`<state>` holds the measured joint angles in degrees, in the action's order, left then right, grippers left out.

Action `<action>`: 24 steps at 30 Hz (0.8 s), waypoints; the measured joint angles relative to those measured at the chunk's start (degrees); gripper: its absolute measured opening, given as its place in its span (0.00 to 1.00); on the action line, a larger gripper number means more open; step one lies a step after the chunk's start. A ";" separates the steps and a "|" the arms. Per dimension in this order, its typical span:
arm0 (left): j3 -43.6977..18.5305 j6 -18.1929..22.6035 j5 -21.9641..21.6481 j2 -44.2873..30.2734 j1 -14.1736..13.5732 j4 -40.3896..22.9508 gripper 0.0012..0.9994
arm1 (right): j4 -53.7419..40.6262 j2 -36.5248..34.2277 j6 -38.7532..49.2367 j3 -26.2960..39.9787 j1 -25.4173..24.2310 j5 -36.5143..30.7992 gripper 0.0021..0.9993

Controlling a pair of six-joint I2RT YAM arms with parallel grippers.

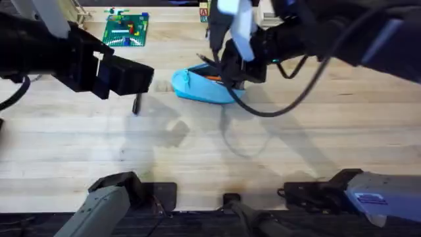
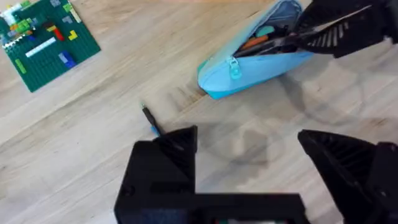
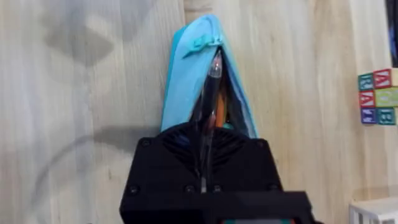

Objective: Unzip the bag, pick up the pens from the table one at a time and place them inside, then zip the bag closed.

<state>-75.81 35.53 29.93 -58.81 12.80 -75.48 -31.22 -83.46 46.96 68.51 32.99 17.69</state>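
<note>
Bag: soft turquoise fabric pouch, elongated oval, zipper open, lying on desk toward 12 o'clock of centre; orange pen inside among dark ones. Right fingers clamped on thin clear-barrelled dark pen, tip over bag opening. Left fingers spread wide, empty, above bare planks. Loose black pen at bag's 9 o'clock. Green studded baseplate toward 11 o'clock; lettered blocks nearby.
</note>
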 joint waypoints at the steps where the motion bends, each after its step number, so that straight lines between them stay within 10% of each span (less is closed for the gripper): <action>1: 0.00 0.00 0.00 0.00 0.00 0.00 0.99 | 0.21 -1.14 0.87 0.00 0.00 0.03 0.03; 23: 0.00 0.00 0.00 0.00 0.00 -0.20 0.99 | 1.68 -14.43 8.99 0.02 -1.73 0.68 0.03; 24: 0.00 0.00 0.00 0.00 0.00 -0.20 0.99 | 1.82 -14.43 9.07 0.02 -1.75 0.74 0.34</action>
<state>-75.81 35.53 29.93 -58.81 12.80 -75.68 -29.40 -97.89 56.03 68.53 31.24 18.43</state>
